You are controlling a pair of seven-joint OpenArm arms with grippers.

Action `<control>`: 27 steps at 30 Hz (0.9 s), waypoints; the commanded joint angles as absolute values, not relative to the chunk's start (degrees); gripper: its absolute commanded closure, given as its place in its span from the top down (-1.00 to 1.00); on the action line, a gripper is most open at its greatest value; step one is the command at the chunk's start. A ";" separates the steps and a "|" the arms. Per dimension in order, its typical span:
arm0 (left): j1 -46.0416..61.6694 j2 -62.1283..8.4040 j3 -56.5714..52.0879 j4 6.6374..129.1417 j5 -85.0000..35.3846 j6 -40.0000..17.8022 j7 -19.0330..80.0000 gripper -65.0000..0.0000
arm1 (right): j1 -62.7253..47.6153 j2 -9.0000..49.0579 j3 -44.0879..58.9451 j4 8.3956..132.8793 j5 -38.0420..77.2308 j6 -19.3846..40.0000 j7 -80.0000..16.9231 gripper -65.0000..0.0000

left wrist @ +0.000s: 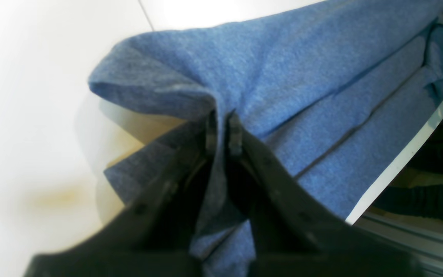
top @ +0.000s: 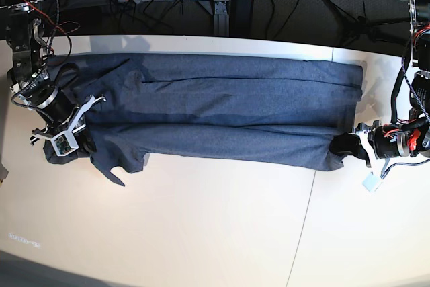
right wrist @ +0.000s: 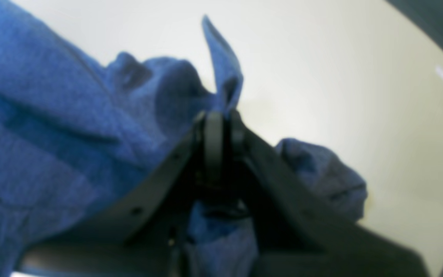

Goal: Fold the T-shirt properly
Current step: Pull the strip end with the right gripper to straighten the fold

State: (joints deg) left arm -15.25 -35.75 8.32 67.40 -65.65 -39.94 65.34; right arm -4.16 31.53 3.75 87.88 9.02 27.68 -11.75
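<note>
The blue T-shirt (top: pixel 222 115) lies long across the white tabletop (top: pixel 201 226). The left tool (left wrist: pixel 223 130) and right tool (right wrist: pixel 221 129) each pinch one end.

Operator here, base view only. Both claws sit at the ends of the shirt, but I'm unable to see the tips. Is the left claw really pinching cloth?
Observer: Yes. The left claw is shut on a raised fold of the T-shirt.
Operator: And the right one?
Observer: The right claw is shut on cloth too; a blue point sticks up past its tips.
Operator: Any lettering showing near either claw?
Observer: None in either wrist view, only plain blue fabric.
</note>
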 commanded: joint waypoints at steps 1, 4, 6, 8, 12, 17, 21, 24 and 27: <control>-16.62 -37.04 7.90 68.23 -66.70 -40.00 64.51 -1.00 | -3.84 32.51 4.49 88.82 9.45 30.26 -10.74 -1.00; -16.62 -37.01 7.90 68.23 -67.07 -40.00 64.53 -1.00 | -4.78 32.49 4.49 88.75 9.47 30.28 -11.33 -1.00; -16.64 -37.01 7.90 68.23 -67.05 -40.00 64.51 -1.00 | -5.54 32.51 4.49 88.71 9.15 30.26 -11.99 -1.00; -16.64 -37.01 7.90 68.23 -67.05 -40.00 64.49 -1.00 | -6.42 32.51 4.49 88.71 7.11 30.28 -12.51 -1.00; -16.64 -37.01 7.90 68.23 -66.94 -40.00 63.88 -1.00 | -8.14 32.58 4.49 88.73 3.84 30.22 -12.40 -1.00; -16.64 -37.01 7.90 68.23 -63.66 -40.00 60.55 -1.00 | -8.40 32.62 4.49 88.73 3.42 30.22 -12.08 -1.00; -16.67 -37.01 7.90 68.23 -62.54 -40.00 60.23 -1.00 | -8.40 32.64 4.49 88.71 3.70 30.22 -12.01 -1.00; -16.67 -37.01 7.90 68.23 -62.06 -40.00 60.16 -1.00 | -8.40 32.67 4.49 88.73 4.05 30.22 -12.01 -0.78; -16.67 -37.01 7.90 68.23 -61.89 -40.00 60.16 -1.00 | -8.45 32.64 4.49 88.71 4.19 30.24 -12.05 0.06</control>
State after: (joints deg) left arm -15.25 -35.75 8.32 67.40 -61.10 -39.94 61.23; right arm -8.95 31.57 3.75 87.85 3.57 27.68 -13.15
